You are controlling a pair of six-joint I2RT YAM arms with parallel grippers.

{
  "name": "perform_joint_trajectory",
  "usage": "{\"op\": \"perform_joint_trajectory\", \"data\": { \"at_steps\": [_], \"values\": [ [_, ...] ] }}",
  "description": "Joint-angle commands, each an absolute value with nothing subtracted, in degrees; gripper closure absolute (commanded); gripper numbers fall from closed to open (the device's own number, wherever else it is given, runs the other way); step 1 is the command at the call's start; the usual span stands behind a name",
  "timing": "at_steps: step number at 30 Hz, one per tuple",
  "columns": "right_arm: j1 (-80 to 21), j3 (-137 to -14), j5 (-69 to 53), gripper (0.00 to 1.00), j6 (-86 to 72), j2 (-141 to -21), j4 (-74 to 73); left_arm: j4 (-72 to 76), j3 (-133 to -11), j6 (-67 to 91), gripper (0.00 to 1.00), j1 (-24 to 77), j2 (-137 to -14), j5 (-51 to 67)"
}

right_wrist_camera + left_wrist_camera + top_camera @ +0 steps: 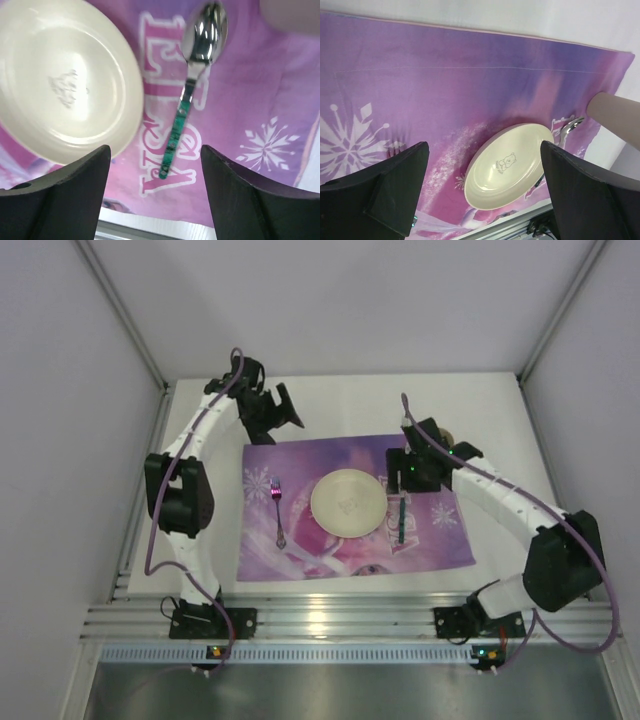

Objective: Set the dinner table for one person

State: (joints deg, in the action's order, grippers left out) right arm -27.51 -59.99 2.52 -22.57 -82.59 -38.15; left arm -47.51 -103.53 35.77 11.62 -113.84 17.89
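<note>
Dinner things on the big white counter [340, 400].
A purple picture mat [300, 465] lies on it, holding a round cream plate [347, 503] between a pink-handled metal fork [278, 510] and a green-handled metal spoon [399, 520]. Both the left hand [484, 147] and the right hand [155, 150] gape wide, empty.

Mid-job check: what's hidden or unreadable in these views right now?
Cup: cut off by the left wrist view's right edge; a blur in the right wrist view's top corner.
Spoon bowl: top view, under the right gripper.
Fork: partly behind a gripper finger in the left wrist view; in the top view, too small to tell its ends.
</note>
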Motion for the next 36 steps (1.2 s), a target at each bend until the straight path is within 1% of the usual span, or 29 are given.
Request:
{"op": "perform_joint_trajectory", "data": {
  "at_steps": [1,5,6,7,10,12,13,14,16,17,18,19,20,22,24,30,36],
  "values": [
    [-27.51,-70.64,1.68,0.27,-18.47,-77.26,-42.45,-50.53,-105.38,33.75,0.01,10.11,-112.42,15.03],
    [-28.12,-80.56,-1.15,0.22,-15.21,-71.12,-40.44,-52.20,-106.34,30.25,0.02,9.67,-111.80,11.00],
    [-28.04,-82.25,-0.27,0.08,-15.29,-70.58,-40.60,-52.55,-106.96,29.80,0.02,9.75,-111.88,9.07],
    [-28.04,-83.83,-0.09,0.00,-15.29,-70.14,-40.69,-52.65,-107.31,29.27,0.02,9.76,-111.45,8.18],
    [-28.04,-88.06,5.61,0.00,-17.13,-69.35,-42.27,-52.30,-106.09,27.34,0.01,10.46,-109.08,4.40],
    [-28.04,-86.41,10.09,0.00,-19.15,-67.86,-42.28,-49.67,-101.27,25.58,0.02,11.51,-106.71,2.03],
    [-28.12,-84.92,12.28,0.00,-20.64,-67.16,-41.67,-48.09,-96.12,25.05,0.02,11.86,-103.57,0.98],
    [-28.04,-80.64,15.87,0.00,-22.05,-64.80,-40.79,-46.60,-93.63,24.70,0.02,11.95,-101.80,0.53],
    [-28.04,-76.05,16.00,0.00,-20.84,-62.15,-37.03,-40.63,-88.01,24.09,0.02,12.48,-94.60,0.53],
    [-28.12,-70.72,16.17,0.00,-20.57,-58.92,-35.09,-38.52,-81.98,23.12,0.02,12.83,-91.61,-4.00],
    [-28.12,-68.23,16.26,0.00,-19.61,-57.49,-33.24,-33.19,-78.87,22.94,0.01,13.35,-85.06,-6.39],
    [-28.04,-66.20,16.26,0.00,-18.90,-56.18,-29.83,-30.18,-72.14,22.77,0.01,13.36,-81.77,-7.55],
    [-28.12,-63.14,16.35,0.00,-17.42,-54.33,-28.32,-26.32,-68.76,21.28,0.01,13.36,-78.69,-9.30],
    [-28.04,-61.44,16.87,0.00,-16.79,-53.79,-25.59,-18.59,-61.04,20.57,0.01,13.36,-71.67,-10.37],
    [-28.12,-61.70,17.58,0.00,-16.79,-55.10,-25.75,-17.23,-58.81,20.39,0.01,13.36,-69.18,-11.95],
    [-28.12,-68.46,17.58,0.00,-17.05,-63.01,-31.37,-17.58,-57.75,21.27,0.01,13.45,-69.70,-12.66],
    [-28.13,-67.06,16.53,0.00,-17.31,-62.58,-28.48,-17.75,-58.10,20.13,0.01,13.45,-69.96,-13.53]
  ]
}}
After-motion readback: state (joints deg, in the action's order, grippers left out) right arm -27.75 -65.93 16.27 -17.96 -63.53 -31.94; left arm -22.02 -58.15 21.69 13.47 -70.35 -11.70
